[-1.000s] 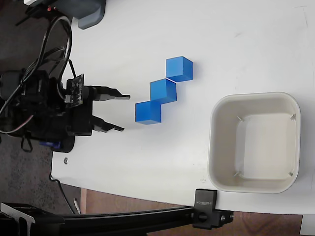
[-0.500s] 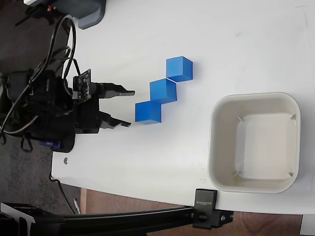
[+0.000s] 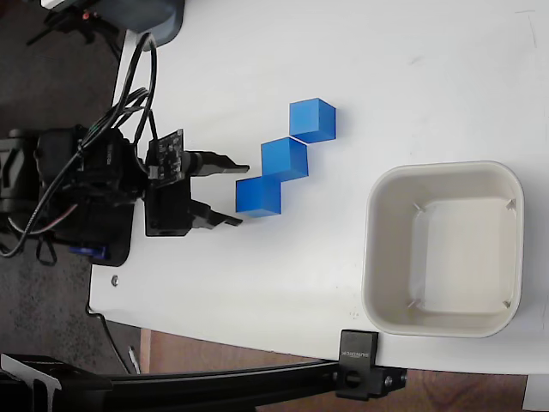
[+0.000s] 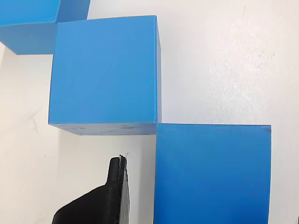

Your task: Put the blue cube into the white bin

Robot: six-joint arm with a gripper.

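Closing on the nearest blue cube (image 3: 256, 196) is the step in hand, and you will do it well by keeping the approach square to that cube alone — it sits corner to corner with the middle cube (image 3: 284, 160), which in turn meets the third cube (image 3: 311, 119) at a corner, so a skewed entry would likely nudge the whole diagonal chain. Steer so one finger passes on each side of the nearest cube; in the wrist view a single dark fingertip (image 4: 110, 198) shows just left of that cube's face, beside it and below the middle cube, with little room to spare. The gripper (image 3: 239, 195) reaches in low from the left in the fixed view, wrist roughly level with the table (image 3: 257, 51), its jaws spread apart and empty, tips just past the cube's near edge. The white bin (image 3: 377, 257) stands empty, well apart to the right, so once you hold the cube, lift clear of its neighbours before carrying it across.
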